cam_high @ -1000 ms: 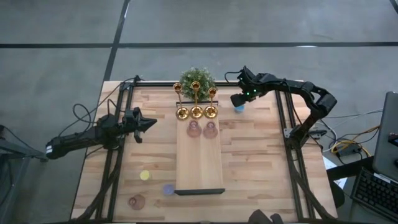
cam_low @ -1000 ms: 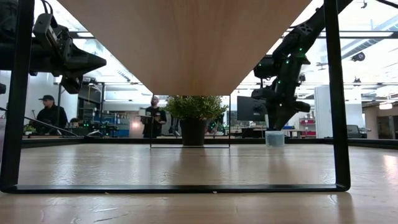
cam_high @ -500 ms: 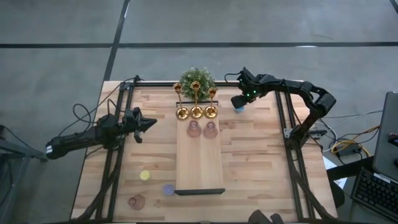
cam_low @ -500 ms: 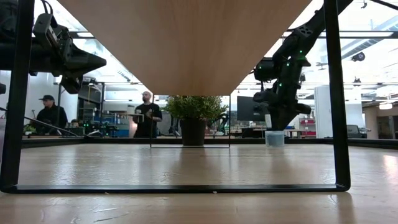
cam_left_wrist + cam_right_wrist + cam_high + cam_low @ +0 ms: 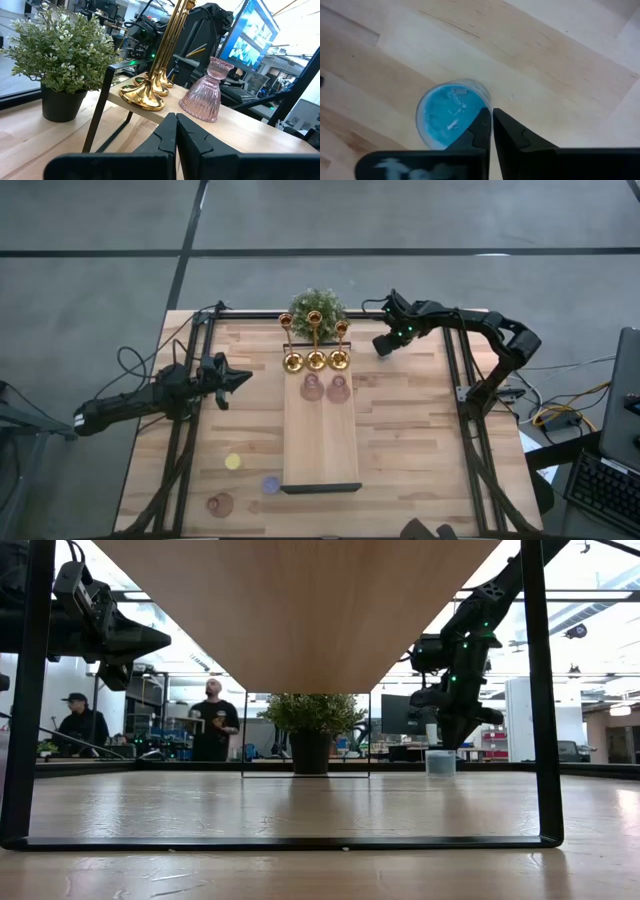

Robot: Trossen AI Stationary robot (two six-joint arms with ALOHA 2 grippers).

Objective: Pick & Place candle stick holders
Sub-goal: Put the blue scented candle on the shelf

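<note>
The blue candle stick holder (image 5: 452, 114) stands on the table at the far right (image 5: 441, 762). My right gripper (image 5: 491, 117) points down over it, shut, with its tips at the holder's rim. Three gold holders (image 5: 316, 360) and two pink glass ones (image 5: 325, 389) stand on the raised wooden board (image 5: 320, 440). A yellow holder (image 5: 233, 462), a purple one (image 5: 270, 484) and a pink one (image 5: 220, 503) sit on the table at the near left. My left gripper (image 5: 245, 379) waits shut, level, left of the board. My right gripper comes from above, slanting steeply down, onto the blue holder's rim (image 5: 489, 102). One finger (image 5: 479, 127) shows over the blue inside and the other (image 5: 512, 135) outside it. I cannot tell whether the shut tips touch or hold the rim. The holder stands upright on the table.
A bushy green plant (image 5: 316, 308) in a dark pot stands behind the board's far end. The board's black frame legs (image 5: 540, 690) and the table's black rails (image 5: 455, 380) stand close by. Bare wood lies right of the board. People stand in the room beyond.
My right gripper has shut over the blue holder's rim while staying in place. The holder has not moved.
</note>
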